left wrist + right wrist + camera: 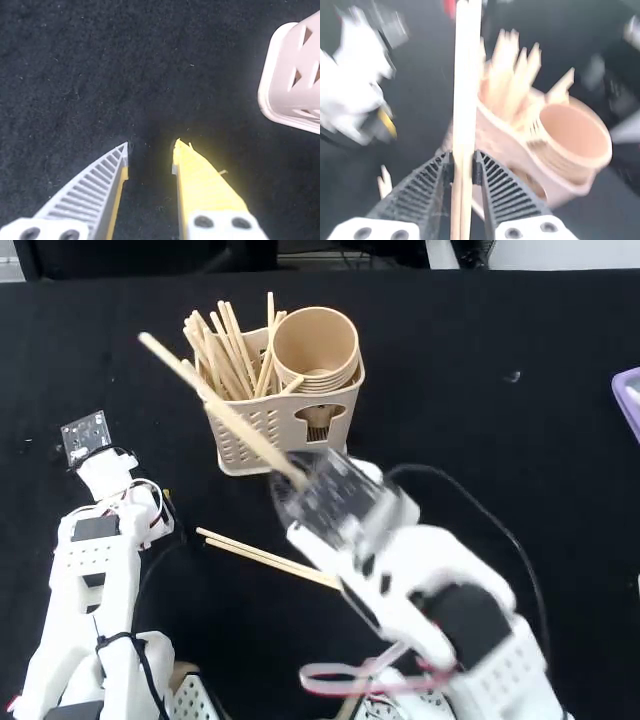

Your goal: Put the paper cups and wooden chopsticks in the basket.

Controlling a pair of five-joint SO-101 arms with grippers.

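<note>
The right pincer (463, 156) is clamped narrow on the held chopsticks (466, 75), which run straight out past its tips. In the high view they slant up from the right pincer (297, 480) across the near wall of the basket (262, 432) and stick out beyond its far corner. The basket stands just ahead of this pincer. It holds a stack of paper cups (316, 340), with a bundle of chopsticks (226, 352) upright beside it. Two loose chopsticks (262, 552) lie on the black bench (500, 440), just beside the right pincer's wrist. The left pincer (150, 147) hangs empty, its tips a small way apart over bare bench, with a corner of the basket (290, 75) ahead and off to one side.
</note>
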